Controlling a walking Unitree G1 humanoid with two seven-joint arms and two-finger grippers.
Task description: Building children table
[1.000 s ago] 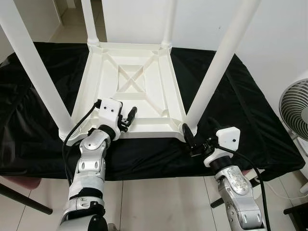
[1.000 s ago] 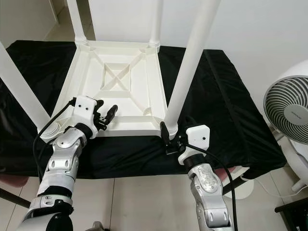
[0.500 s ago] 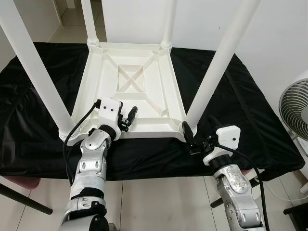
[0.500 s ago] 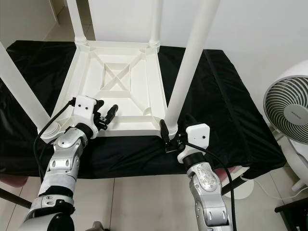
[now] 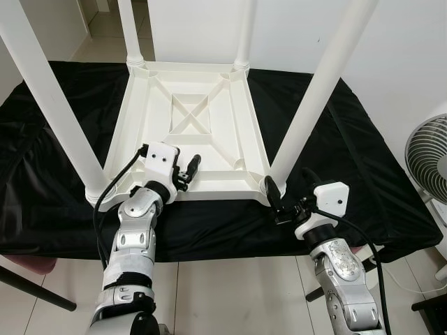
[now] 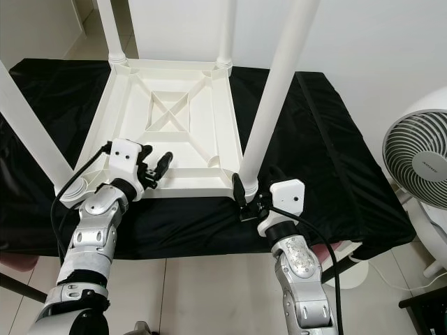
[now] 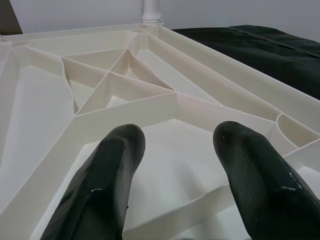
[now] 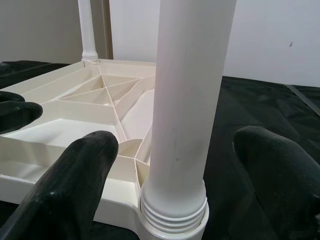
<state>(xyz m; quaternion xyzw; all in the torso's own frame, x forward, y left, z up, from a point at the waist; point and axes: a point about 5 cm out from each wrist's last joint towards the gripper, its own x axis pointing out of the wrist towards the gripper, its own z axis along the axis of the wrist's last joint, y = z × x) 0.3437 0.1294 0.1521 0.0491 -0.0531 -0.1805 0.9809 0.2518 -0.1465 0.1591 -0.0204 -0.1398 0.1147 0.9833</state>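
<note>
A white plastic children's table (image 5: pixel 209 190) lies upside down on a black cloth, with its legs pointing up. The front right leg (image 5: pixel 307 105) is seated in its corner socket. My right gripper (image 5: pixel 274 203) is open at that leg's base, one finger (image 8: pixel 75 175) on each side of the leg (image 8: pixel 185 100) and a gap between them and it. My left gripper (image 5: pixel 187 169) is open just over the table's near rim, left of centre. Its fingers (image 7: pixel 105 180) point across the ribbed underside (image 7: pixel 125 85) and hold nothing.
The front left leg (image 5: pixel 52 98) and the two back legs (image 5: pixel 130 35) (image 5: pixel 244 35) stand tall around the work area. The black cloth (image 5: pixel 349 139) covers the supporting surface. A white fan (image 6: pixel 419 157) stands on the right. A dark red seat edge (image 5: pixel 28 264) shows low on the left.
</note>
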